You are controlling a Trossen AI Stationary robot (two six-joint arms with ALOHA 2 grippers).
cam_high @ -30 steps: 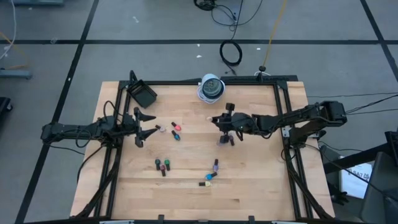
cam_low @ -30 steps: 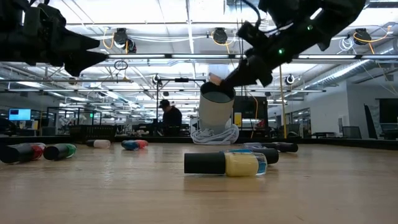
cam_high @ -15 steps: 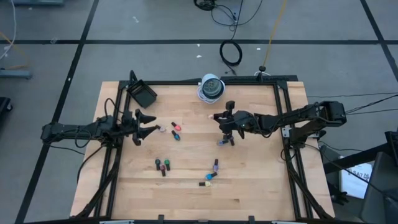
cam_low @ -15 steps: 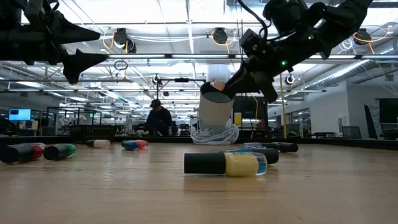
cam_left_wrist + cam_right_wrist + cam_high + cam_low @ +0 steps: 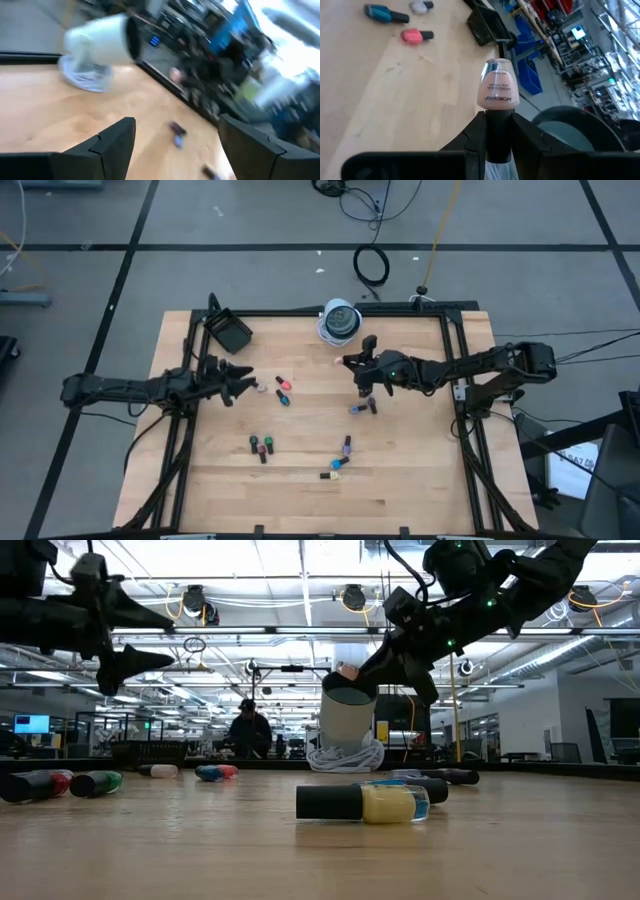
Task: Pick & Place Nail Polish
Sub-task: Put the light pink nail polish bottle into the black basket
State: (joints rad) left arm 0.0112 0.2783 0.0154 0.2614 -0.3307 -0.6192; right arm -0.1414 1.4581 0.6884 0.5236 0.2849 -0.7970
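Note:
My right gripper (image 5: 352,365) is shut on a pale pink nail polish bottle (image 5: 498,89), held in the air just on the near side of the white cup (image 5: 340,321) and above its rim in the low view (image 5: 346,670). My left gripper (image 5: 240,384) is open and empty above the table's left part, near a pale bottle (image 5: 261,388), a pink bottle (image 5: 283,384) and a blue one (image 5: 284,397). More bottles lie on their sides: three (image 5: 260,445) at the near left, a purple one (image 5: 347,445), a yellow one (image 5: 332,470) and two by my right arm. My right gripper pinches the bottle's dark cap (image 5: 498,122) between its two fingers (image 5: 476,134). The pale pink body sticks out past the fingertips, toward the left. The bottle is lifted clear of the table.
A small black tray (image 5: 230,332) sits at the far left corner. The white cup stands on a coiled cable at the far edge. Black frame rails run along the table's sides (image 5: 455,370). A person shows in the room behind (image 5: 247,730).
My right gripper has carried the pink bottle a little toward the far edge, nearer the white cup. My left gripper has turned about its wrist and sunk a little, staying open.

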